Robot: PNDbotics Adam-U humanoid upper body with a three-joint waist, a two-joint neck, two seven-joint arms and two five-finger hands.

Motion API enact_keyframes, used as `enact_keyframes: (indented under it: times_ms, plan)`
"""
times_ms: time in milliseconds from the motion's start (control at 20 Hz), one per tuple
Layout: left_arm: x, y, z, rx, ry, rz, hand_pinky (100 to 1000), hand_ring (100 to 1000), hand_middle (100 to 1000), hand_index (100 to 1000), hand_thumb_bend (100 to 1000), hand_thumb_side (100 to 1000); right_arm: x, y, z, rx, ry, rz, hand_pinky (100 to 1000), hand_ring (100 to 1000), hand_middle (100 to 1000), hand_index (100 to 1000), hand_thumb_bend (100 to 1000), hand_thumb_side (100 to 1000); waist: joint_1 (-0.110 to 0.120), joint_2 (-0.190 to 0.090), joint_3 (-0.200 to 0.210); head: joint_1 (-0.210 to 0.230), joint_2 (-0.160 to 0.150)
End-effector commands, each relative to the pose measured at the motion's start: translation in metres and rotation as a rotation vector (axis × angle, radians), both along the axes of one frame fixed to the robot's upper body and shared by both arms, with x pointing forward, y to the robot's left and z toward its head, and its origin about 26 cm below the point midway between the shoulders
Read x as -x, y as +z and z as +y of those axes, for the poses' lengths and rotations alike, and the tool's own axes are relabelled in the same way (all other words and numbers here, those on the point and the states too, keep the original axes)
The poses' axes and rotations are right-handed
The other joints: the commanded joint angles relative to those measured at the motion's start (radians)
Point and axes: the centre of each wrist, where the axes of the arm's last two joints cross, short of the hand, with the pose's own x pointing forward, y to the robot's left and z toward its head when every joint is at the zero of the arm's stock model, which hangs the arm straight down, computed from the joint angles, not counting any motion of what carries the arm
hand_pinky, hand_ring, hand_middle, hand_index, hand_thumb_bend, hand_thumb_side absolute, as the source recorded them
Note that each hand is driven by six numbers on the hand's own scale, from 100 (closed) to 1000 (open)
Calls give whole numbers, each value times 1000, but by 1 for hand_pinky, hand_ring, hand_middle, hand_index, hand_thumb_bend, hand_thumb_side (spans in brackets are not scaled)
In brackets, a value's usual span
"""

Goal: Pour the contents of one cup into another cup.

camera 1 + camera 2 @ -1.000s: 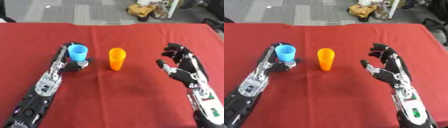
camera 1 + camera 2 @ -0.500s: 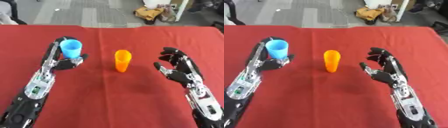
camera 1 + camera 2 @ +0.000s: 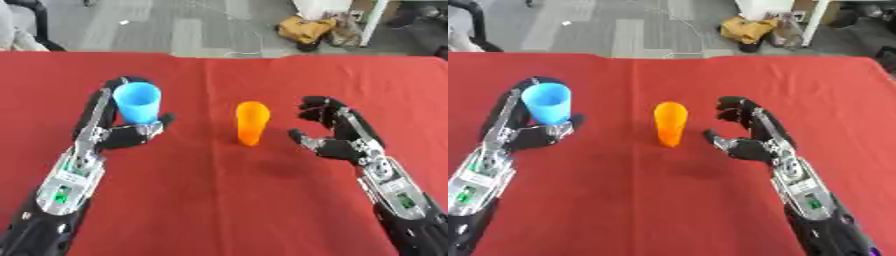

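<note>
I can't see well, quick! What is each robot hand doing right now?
Left hand: closed around the blue cup.
Right hand: open, holding nothing, beside the orange cup without touching it.

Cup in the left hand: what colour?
Light blue cup, held by the left hand; clearest in the left eye view.

A red tablecloth [image 3: 219, 200] covers the whole work surface, running from the near edge to a straight far edge at 12 o'clock. Beyond it lies a grey floor [image 3: 175, 25] of large pale tiles. At 1 o'clock a yellow-brown bag [image 3: 308, 29] sits slumped on the floor beside a white furniture leg [image 3: 371, 22]. At 11 o'clock a dark curved shape [image 3: 35, 10] shows, too cropped to identify.
</note>
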Motion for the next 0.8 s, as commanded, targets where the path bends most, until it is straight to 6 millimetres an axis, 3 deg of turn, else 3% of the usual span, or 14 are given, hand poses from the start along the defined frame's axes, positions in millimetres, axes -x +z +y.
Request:
enact_keyframes:
  times_ms: [50,800]
  plan:
    - [4,13,-7,17,-37,-34,318,426,475,685,574,100,-8,9,-5,53,17,-14,836,723,698,807,493,100,2,-21,5,-9,-7]
    - [13,17,-18,36,-92,-40,332,430,478,688,579,100,-32,-2,4,101,47,46,849,744,717,808,511,100,10,-22,40,-39,-14]
